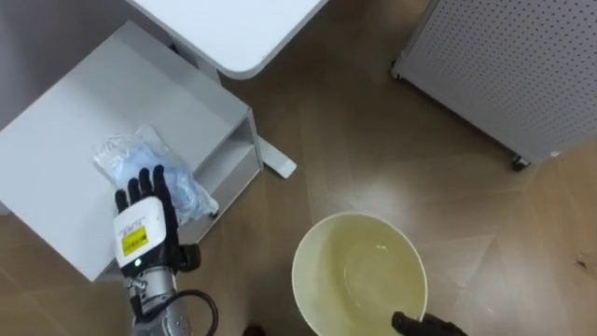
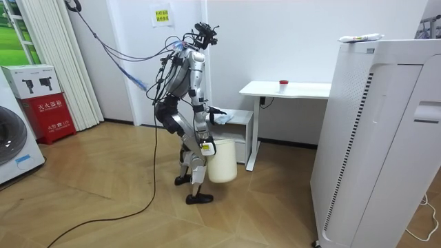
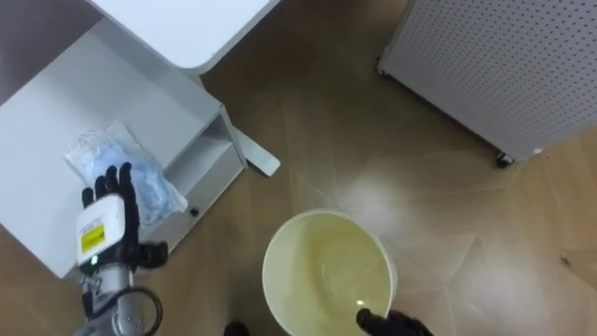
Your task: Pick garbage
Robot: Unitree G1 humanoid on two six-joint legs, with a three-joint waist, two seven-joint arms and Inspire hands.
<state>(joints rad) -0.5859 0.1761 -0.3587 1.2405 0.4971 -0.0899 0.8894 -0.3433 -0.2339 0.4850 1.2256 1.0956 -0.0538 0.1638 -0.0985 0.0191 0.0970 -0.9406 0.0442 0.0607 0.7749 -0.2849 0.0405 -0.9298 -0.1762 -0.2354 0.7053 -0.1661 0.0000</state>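
Garbage, a crumpled clear and pale blue plastic bag [image 1: 135, 154], is lying on top of the low white counter [image 1: 75, 112], toward its near right corner. It is resting flat on the surface and is not being lifted.

The left hand [image 1: 145, 222] is reaching in from the lower left and hovering over the near edge of the bag. Its fingers [image 1: 157, 182] are pointing straight forward, slightly spread, and are overlapping the bag's near portion. They are not curling around it. Whether the fingertips are touching the plastic cannot be told.

The right hand [image 1: 424, 325] is showing at the bottom edge of the eye views, at the near rim of the cream bucket [image 1: 364, 266]. Its dark fingers are gripping that rim. In the room view the bucket is hanging clear of the floor beside the robot's right leg, carried by this hand. The inside of the bucket is showing nothing but its own pale wall and base.

A higher white counter [image 1: 233, 28] is overhanging the far side of the low one, and a small red object [image 2: 282, 84] is sitting on it. A perforated white panel [image 1: 504, 65] on a castor is standing well apart, to the right.

In the room view the robot is standing on the wooden floor [image 1: 373, 159] with knees bent, directly in front of the low counter, facing the room view's right.
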